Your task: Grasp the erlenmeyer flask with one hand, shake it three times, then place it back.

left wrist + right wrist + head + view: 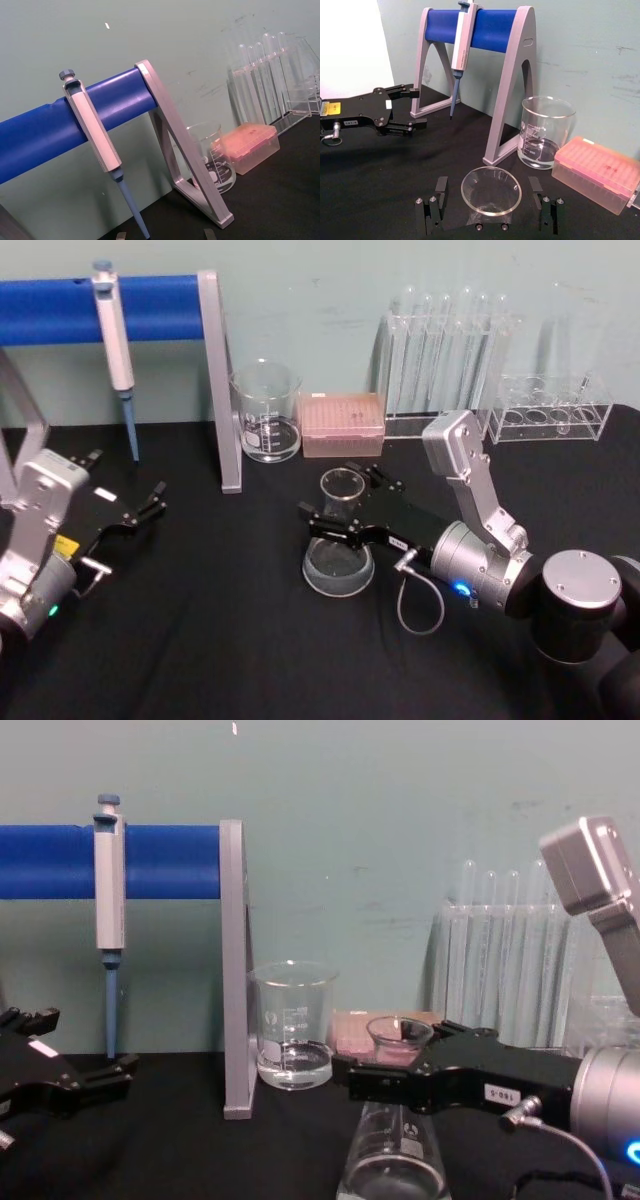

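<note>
While the right gripper (343,512) brackets the neck of the erlenmeyer flask (339,552), jaws are open: in the right wrist view both fingers (441,189) stand clear of the flared rim on either side, gaps visible. Flask sits upright on the black table (220,640), mid-front, a little clear liquid in the base. Nothing lifted yet.

Step in hand, as I read it: close on the neck, then lift.

- Height looks right. Chest view has the fingers crossing just under the rim, so the flare should act as a stop if the glass slips.
- Centring looks slightly off: the rim seems nearer one finger than the other in the wrist view, but the angle is steep, so can't be sure. Close slowly so first contact nudges rather than tips.
- Glass on hard pads is slick. Firm grip, lift straight up before any shake.
- Keep the shakes small and away from the beaker (267,412), pink tip box (343,424) and pipette stand (219,380) behind it.

Left gripper (143,511) is parked open, far left, well apart from the flask.
</note>
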`<state>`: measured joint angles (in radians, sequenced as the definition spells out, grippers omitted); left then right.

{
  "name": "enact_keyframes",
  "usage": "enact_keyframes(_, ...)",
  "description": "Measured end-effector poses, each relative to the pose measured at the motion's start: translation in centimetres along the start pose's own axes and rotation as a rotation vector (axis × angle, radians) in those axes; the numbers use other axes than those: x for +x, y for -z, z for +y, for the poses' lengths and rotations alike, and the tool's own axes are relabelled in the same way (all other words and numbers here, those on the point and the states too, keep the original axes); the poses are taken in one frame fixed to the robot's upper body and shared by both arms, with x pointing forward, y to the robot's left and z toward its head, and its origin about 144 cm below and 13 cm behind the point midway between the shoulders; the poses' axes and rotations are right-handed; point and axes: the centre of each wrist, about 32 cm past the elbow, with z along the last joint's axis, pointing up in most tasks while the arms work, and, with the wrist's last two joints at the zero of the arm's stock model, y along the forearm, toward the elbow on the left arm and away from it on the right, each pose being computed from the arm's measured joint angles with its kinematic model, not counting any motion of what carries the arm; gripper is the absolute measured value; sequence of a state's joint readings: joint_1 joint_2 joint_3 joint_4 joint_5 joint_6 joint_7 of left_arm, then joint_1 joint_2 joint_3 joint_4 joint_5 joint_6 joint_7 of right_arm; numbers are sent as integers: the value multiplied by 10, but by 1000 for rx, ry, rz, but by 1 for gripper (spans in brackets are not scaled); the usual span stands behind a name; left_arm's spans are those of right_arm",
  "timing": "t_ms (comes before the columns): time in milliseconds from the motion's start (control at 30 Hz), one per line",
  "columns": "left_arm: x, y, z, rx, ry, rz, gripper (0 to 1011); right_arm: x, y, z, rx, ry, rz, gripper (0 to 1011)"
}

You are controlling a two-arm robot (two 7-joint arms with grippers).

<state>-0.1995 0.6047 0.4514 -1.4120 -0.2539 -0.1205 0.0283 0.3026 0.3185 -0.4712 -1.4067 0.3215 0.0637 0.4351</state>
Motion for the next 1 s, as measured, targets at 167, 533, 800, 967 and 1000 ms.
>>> enact_keyframes(167, 0, 0, 0, 0, 0, 0, 1001, 0, 0, 0, 0, 0, 0, 1002)
enact_keyframes(533, 0, 0, 0, 0, 0, 0, 1001, 2, 3, -7, -6, -11, 17, 1002)
enact_keyframes(800, 0, 0, 0, 0, 0, 0, 1001, 3, 6, -22, -15, -20, 31, 1002)
enact_keyframes(967, 0, 0, 0, 0, 0, 0, 1001, 3, 6, -34, -15, -16, 41, 1002)
enact_keyframes(1000, 0, 0, 0, 0, 0, 0, 1001, 3, 6, -35, -14, -15, 42, 1002)
